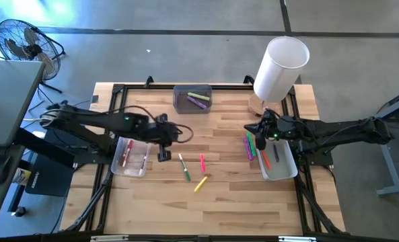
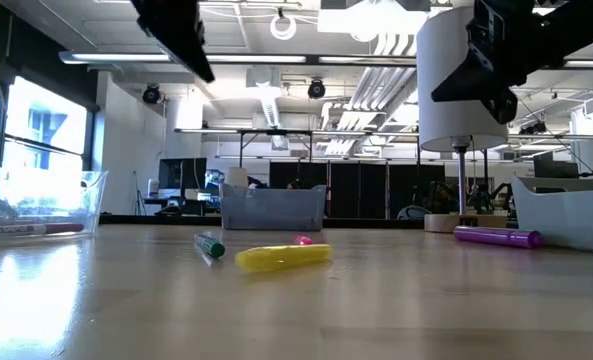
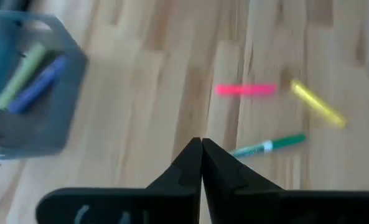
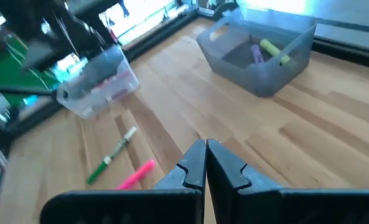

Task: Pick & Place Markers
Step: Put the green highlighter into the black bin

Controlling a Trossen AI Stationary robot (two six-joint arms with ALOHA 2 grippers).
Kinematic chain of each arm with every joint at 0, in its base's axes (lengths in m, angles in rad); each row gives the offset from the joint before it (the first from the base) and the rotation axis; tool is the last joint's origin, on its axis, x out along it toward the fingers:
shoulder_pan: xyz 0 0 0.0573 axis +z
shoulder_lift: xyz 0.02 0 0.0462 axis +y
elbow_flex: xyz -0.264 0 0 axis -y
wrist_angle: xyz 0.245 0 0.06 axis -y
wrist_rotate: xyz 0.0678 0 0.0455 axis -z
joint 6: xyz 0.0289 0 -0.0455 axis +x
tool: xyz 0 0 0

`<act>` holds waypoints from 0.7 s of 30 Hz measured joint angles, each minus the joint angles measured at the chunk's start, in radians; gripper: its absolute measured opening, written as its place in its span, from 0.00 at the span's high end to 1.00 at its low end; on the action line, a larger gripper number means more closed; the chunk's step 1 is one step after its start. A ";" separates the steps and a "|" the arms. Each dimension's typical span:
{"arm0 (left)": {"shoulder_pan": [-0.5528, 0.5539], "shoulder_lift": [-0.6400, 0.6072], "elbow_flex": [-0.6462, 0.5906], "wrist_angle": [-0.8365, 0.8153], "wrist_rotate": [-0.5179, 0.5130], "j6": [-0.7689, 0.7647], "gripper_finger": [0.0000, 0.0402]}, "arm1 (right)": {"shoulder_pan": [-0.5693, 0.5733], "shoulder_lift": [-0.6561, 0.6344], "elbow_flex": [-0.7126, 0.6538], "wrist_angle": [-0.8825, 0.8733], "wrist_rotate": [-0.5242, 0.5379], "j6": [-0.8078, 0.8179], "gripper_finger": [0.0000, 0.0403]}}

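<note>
light: bright, ceiling lamps [image 2: 283, 25] + window glare | blur: both wrist views | tabletop [image 2: 296, 300] reflective

Wooden plank table [image 1: 226, 185] on a grey concrete floor [image 1: 186, 54] crossed by dark seams. A black floor fan [image 1: 25, 42] stands beyond the table's far left corner, beside a grey desk [image 1: 7, 101]. Seen level across the table: an open ceiling with white pipes [image 2: 396, 45] and a round lamp [image 2: 283, 27], bright windows [image 2: 36, 130] on one side, dark frames and benches [image 2: 276, 170] behind
</note>
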 joint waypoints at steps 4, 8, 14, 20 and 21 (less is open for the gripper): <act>0.000 0.074 0.003 0.025 0.099 0.010 1.00 | -0.007 0.021 -0.001 0.065 -0.004 -0.001 1.00; 0.001 0.093 -0.027 0.067 0.109 0.010 1.00 | -0.005 0.095 0.012 0.139 -0.002 -0.018 1.00; 0.044 -0.024 -0.234 0.233 0.161 -0.021 1.00 | -0.005 0.318 0.194 0.028 0.019 -0.062 1.00; 0.068 -0.130 -0.388 0.331 0.197 -0.095 1.00 | -0.043 0.592 0.537 -0.385 0.031 -0.062 1.00; 0.067 -0.146 -0.402 0.299 0.194 -0.104 1.00 | -0.052 0.636 0.599 -0.450 0.031 -0.057 1.00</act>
